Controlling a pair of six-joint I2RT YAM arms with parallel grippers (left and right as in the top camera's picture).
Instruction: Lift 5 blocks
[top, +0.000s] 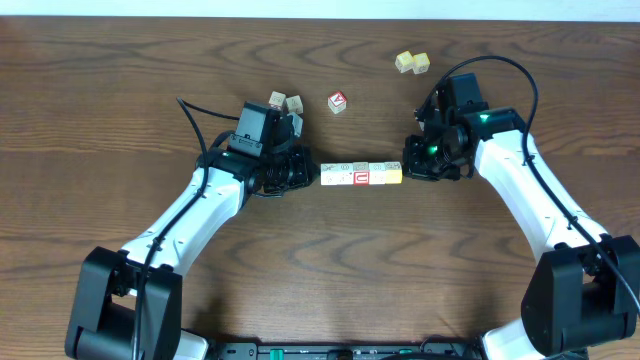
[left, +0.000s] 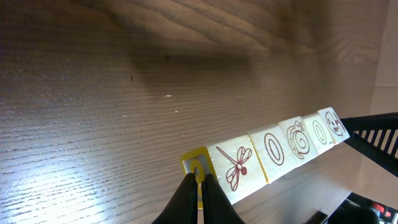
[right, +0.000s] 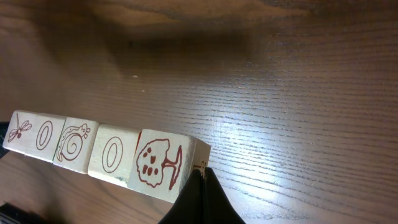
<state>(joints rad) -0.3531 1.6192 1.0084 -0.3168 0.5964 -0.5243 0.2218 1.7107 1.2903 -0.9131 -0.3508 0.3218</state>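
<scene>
Five blocks (top: 361, 176) form one straight row at the table's middle, cream faces up with red line drawings. My left gripper (top: 314, 177) is shut, its tips pressed on the row's left end. My right gripper (top: 405, 172) is shut against the right end. In the left wrist view my left gripper (left: 199, 180) touches the yellow end face (left: 196, 163) of the dragonfly block (left: 236, 165). In the right wrist view my right gripper (right: 202, 175) touches the end of the tree block (right: 158, 163). The row is off the table.
A red-faced cube (top: 337, 101) with a white mark lies behind the row. Two plain yellow cubes (top: 411, 62) sit at the back right. Two more pale cubes (top: 284, 101) lie beside my left wrist. The table is dark wood (top: 120, 120).
</scene>
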